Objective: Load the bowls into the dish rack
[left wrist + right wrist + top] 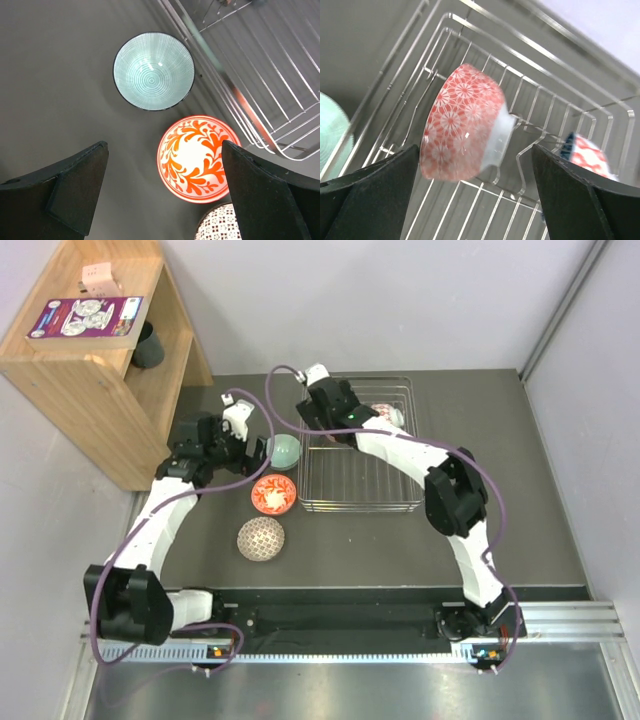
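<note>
Right tool gapes wide astride red flowered bowl tilted in dish rack; left tool wide.

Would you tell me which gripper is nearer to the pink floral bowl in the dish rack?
Right. The right gripper is open directly over the pink floral bowl in the dish rack; the left gripper is outside the rack, above the mint bowl and orange bowl.

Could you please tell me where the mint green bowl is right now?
In the top view, the mint green bowl sits on the table right beside the dish rack's left edge. The orange floral bowl is just nearer the arms' bases.
</note>
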Robot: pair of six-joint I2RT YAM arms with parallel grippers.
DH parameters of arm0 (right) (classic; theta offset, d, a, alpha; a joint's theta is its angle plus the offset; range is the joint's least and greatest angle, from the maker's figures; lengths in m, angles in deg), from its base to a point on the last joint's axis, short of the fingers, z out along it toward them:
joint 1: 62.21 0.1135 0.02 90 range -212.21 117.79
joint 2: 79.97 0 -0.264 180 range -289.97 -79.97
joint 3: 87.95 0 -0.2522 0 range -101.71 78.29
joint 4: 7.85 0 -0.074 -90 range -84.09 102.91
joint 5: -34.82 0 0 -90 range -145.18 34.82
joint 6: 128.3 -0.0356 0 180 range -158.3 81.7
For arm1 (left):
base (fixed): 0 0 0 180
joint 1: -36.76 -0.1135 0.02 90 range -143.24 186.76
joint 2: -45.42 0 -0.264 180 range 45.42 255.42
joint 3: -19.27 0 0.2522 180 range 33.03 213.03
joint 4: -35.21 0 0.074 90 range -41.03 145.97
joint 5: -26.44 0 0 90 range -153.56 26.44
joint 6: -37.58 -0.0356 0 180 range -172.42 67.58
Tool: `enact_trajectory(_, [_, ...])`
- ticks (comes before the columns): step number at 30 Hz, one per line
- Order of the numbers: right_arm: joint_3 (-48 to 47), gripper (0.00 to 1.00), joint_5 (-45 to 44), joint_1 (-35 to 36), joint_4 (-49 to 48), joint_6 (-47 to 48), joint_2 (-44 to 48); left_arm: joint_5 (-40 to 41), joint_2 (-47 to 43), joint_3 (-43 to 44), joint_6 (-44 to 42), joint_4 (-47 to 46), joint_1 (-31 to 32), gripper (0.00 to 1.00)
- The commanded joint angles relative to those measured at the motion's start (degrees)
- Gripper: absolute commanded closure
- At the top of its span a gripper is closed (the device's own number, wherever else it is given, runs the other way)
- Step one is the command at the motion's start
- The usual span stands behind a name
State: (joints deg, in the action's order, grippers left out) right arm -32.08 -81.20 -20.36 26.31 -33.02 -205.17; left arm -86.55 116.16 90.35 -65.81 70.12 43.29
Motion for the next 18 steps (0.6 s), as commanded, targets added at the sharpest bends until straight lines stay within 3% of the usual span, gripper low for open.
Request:
enact_trajectory(1, [2.25,0.07,-3.95,0.34,-5.46,2.89,11.64,-0.04,2.90,1.65,0.56,-3.48,-0.63,0.01])
enact_trajectory(12, [10.61,0.05,-2.28,-0.45,-8.71,4.39,17.54,2.32,15.47,4.99,-0.85,-6.82,-0.90,0.01])
enact_trajectory(18, [11.57,0.05,1.23,-2.38,-8.36,4.39,20.70,3.65,27.42,13.16,-1.38,-5.68,-2.39,0.01])
